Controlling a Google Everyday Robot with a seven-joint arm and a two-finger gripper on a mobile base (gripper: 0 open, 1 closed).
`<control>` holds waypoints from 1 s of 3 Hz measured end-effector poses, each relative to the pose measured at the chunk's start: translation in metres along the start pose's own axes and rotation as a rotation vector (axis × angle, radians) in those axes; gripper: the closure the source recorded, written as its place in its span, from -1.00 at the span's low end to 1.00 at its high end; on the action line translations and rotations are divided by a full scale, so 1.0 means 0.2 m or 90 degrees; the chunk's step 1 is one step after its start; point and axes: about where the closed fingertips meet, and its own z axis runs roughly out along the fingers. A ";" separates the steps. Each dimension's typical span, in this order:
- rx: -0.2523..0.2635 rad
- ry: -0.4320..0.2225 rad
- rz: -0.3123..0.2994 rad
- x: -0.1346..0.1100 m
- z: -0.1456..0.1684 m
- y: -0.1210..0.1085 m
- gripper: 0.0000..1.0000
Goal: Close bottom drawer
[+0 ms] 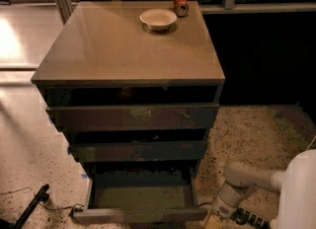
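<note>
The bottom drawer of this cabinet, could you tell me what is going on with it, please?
The robot's arm reaches in low from the right, with its gripper down beside the right end of the bottom drawer. That drawer is pulled well out, its greenish floor showing, not yet closed. Whether the gripper touches it cannot be told. A bowl and a can sit on the cabinet top.
</note>
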 end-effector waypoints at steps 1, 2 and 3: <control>-0.014 -0.025 0.014 0.06 0.14 -0.12 1.00; -0.025 -0.036 0.025 0.09 0.23 -0.19 1.00; -0.042 -0.032 0.045 0.15 0.37 -0.27 1.00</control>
